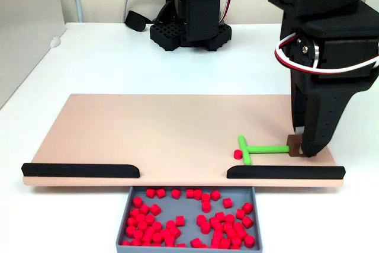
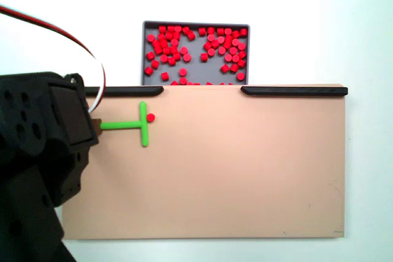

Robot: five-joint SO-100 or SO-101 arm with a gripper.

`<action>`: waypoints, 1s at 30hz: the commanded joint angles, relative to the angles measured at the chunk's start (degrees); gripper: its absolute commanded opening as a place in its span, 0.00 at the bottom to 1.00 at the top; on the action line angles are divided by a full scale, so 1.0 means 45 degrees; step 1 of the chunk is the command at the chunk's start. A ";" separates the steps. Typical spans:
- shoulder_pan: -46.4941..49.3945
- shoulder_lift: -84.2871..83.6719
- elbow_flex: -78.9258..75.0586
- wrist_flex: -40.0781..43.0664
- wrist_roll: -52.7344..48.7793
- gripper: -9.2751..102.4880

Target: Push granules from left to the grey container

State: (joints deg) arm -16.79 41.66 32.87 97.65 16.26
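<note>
Grey container (image 1: 188,202) nearly filled; one light, roll-prone granule (image 1: 237,154) is nudged by green pusher (image 1: 260,148), clamped at stem end by gripper (image 1: 300,146)

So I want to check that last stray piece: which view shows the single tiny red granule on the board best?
The top-down fixed view: the single tiny red plastic granule sits clear against the pinkish-tan board, just right of the green T-shaped pusher's crossbar. The other fixed view shows it low and partly against the crossbar.
</note>
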 commanded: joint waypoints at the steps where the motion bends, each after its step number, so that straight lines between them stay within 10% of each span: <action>1: 0.0215 0.0176 -0.0215 0.0117 -0.0234 0.08; 30: 0.0742 0.0918 0.0996 0.0293 -0.2461 0.08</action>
State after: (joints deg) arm -14.15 43.42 37.35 98.70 6.50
